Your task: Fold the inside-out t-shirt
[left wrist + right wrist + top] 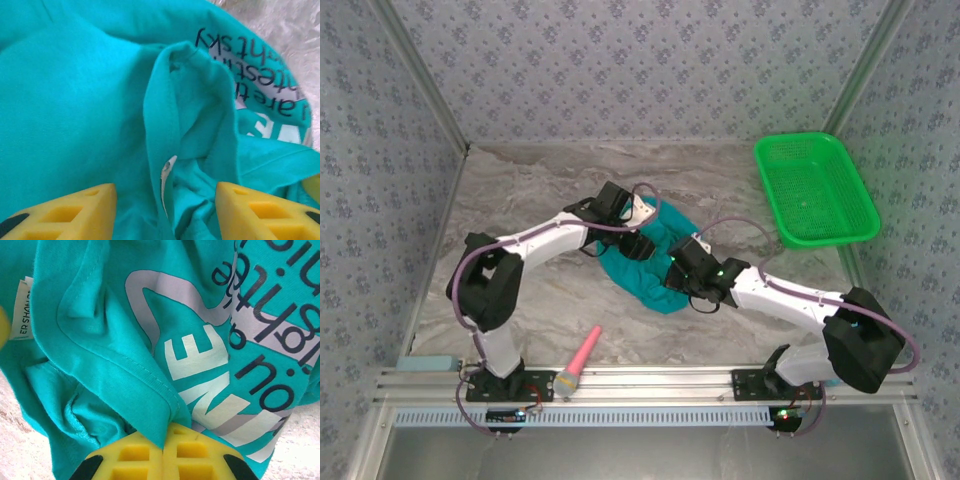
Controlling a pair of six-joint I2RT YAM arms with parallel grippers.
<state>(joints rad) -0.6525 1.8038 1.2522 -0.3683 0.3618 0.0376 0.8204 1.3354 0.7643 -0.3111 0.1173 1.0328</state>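
Grey marbled table (550, 190) carries the teal t-shirt (655, 280), bunched at its middle between both arms, printed lettering showing. Left claw (165, 200) hovers over a raised fold, fingers spread apart, holding nothing. Right claw (164, 442) is clamped on a stitched hem. Green basket (815, 190) sits far right, well apart

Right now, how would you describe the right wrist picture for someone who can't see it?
The right hand, its two yellow fingers shut together at the bottom, pinches a fold of a teal t-shirt printed with white and dark lettering. A white tag shows at upper left, and pale table in the bottom corners.
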